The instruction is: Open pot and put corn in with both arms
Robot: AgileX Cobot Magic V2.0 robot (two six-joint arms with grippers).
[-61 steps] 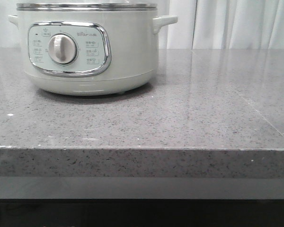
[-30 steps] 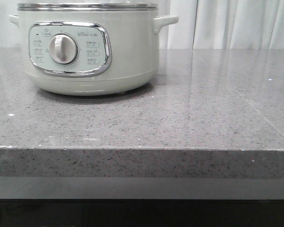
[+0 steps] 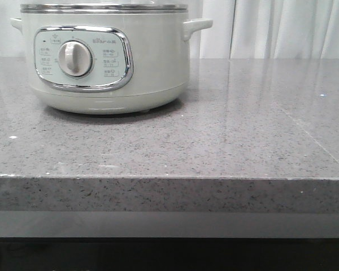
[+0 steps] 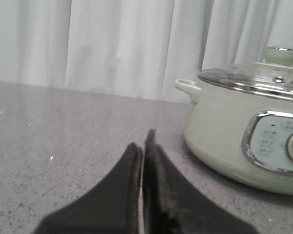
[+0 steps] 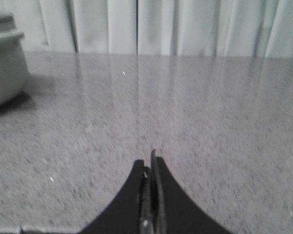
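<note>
- White curtains [image 3: 271, 28] hanging along the far side, behind everything.
- In front of them, a wide grey speckled stone worktop [image 3: 214, 141], shiny, with a thick near edge.
- On the far left of the worktop, standing upright: the pot [image 3: 152, 62], big, round and pale grey-green.
- On the pot's near face, a shiny chrome-framed control panel [image 3: 116, 56] with a round dial [image 3: 74, 58] in the middle.
- Two small side handles, one sticking out on the right [image 3: 196, 25] and one on the left [image 3: 16, 23].
- Around the top of the pot, a metal rim [image 3: 101, 8].
- From the left wrist view: a glass lid [image 4: 244, 78] sitting on the pot, with a round knob [image 4: 280, 53] on top. Lid still on.
- Left end effector [image 4: 145, 146]: two dark fingers pressed together, holding nothing, held level well above bare worktop to the left of the pot and apart from it.
- Right end effector [image 5: 151, 163]: fingers also pressed together, holding nothing, over bare worktop to the right of the pot, well apart from it.
- From the right wrist view: only a blurry edge of the pot [image 5: 5, 63] showing at the side.
- Corn: not to be seen in any of the views.
- Neither arm showing in the front view.
</note>
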